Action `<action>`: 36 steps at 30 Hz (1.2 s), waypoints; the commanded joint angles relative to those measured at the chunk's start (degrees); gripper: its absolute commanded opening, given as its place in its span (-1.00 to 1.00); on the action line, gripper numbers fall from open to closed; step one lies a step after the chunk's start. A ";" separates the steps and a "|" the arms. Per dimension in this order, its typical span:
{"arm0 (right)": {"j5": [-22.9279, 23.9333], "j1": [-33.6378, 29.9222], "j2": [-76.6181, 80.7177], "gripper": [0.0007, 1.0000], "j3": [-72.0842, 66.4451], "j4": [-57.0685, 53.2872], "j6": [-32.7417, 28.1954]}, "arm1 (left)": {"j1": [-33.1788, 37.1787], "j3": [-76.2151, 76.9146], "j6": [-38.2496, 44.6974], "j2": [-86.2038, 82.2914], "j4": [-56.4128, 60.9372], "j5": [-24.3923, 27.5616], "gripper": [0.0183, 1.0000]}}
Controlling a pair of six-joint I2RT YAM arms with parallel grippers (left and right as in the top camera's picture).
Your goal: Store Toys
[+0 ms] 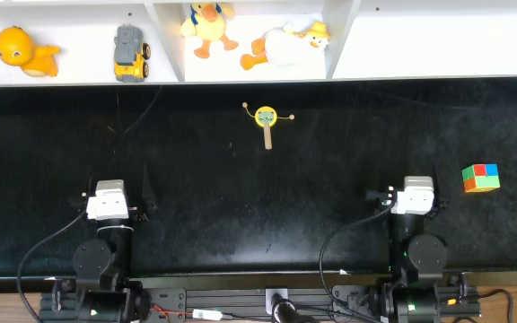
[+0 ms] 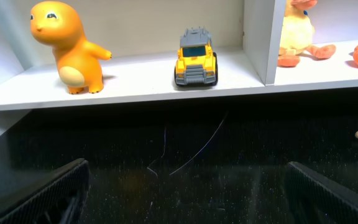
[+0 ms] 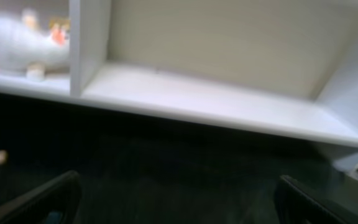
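Two grippers are held well above the dark table (image 1: 196, 215), close to the arms' bases. The left gripper (image 2: 182, 186) has its fingers spread wide apart and holds nothing, and the right gripper (image 3: 173, 196) is likewise open and bare. Nearest of the loose toys is the colour cube (image 1: 480, 178), which rests on the table off to the outer side of the right gripper and slightly farther toward the shelf. The right arm is plainly the closer one to it, though it would likely have to swing outward to face the cube. Farther out, about midway between the two arms, lies the rattle drum (image 1: 266, 118). Its round head points toward the shelf and its wooden handle points back toward the bases, so its long axis runs near to far. Either arm could reach it, and fingers closing across the handle from the sides look like the easier hold. Beyond it the white shelf (image 1: 79, 70) already carries an orange figure (image 1: 23, 49) and a yellow truck (image 1: 131, 54) in its left compartment. A yellow duck plush (image 1: 208, 25) and a white duck plush (image 1: 281, 47) sit in the middle one. The right compartment (image 1: 438, 40) lies straight ahead of the right arm.
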 commanded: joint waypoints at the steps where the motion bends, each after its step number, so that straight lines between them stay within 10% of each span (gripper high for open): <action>1: 2.32 3.08 9.33 0.99 4.79 -5.73 0.20 | -0.26 -0.07 0.87 -0.81 0.04 -1.07 1.00; 6: 2.45 10.47 24.94 0.99 15.76 -14.01 5.29 | -0.26 -0.07 0.90 -0.81 0.04 -1.07 1.00; 16: 0.55 24.98 60.46 0.99 44.22 -40.17 45.38 | -0.26 -0.07 0.87 -0.81 0.04 -1.07 1.00; 24: 5.55 37.05 84.56 0.99 58.05 -40.98 56.41 | -0.26 -0.07 0.90 -0.81 0.04 -1.07 1.00; 36: 11.58 42.60 106.68 0.96 76.13 -41.03 57.68 | -0.26 -0.07 0.87 -0.81 0.04 -1.07 1.00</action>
